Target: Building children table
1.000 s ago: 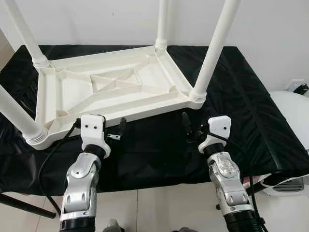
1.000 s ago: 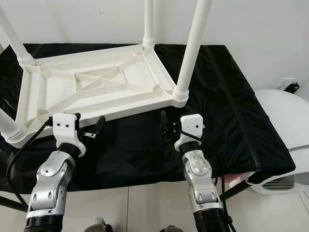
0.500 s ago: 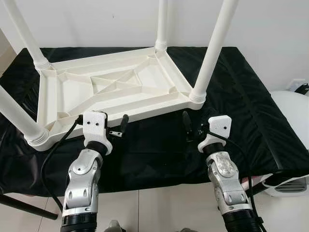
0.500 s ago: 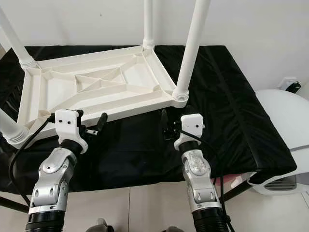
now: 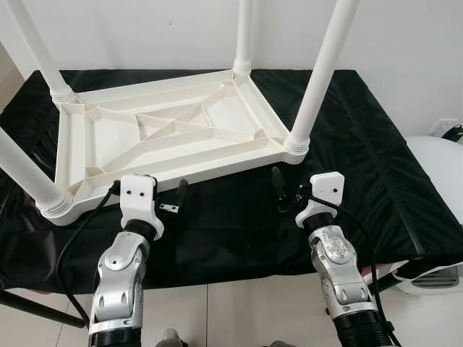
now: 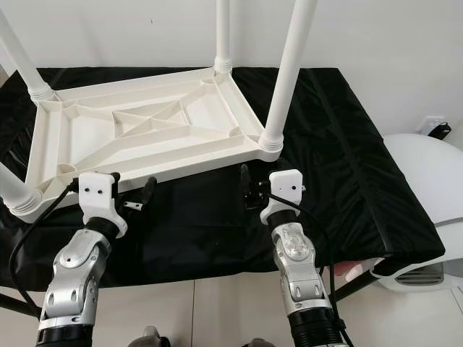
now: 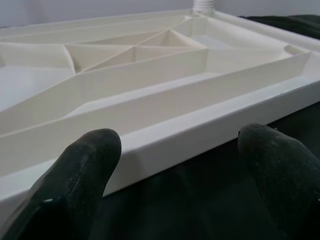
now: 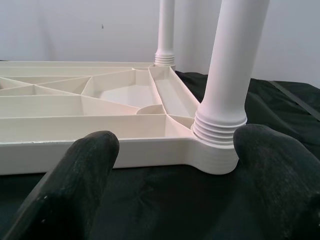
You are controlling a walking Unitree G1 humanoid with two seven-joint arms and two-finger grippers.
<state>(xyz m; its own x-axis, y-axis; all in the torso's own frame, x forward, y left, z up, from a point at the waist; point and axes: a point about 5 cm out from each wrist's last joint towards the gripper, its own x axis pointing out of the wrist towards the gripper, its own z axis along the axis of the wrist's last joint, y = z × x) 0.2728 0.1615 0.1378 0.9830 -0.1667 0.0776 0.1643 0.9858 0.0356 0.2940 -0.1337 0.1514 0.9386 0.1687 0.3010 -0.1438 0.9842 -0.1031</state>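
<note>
Black cloth-covered table [image 5: 376, 144] by white wall [image 5: 405, 36]. Upside-down white plastic children table [image 5: 166, 137] filled left half; right half bare. Left gripper [image 7: 175, 165] and right gripper [image 8: 170, 170], jaws apart, near front edge.

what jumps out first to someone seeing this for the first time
A white plastic children's table lies upside down on a black cloth, its ribbed underside up and its round legs standing at the corners. Just short of its near edge hover the left gripper and the right gripper, both open and empty.
</note>
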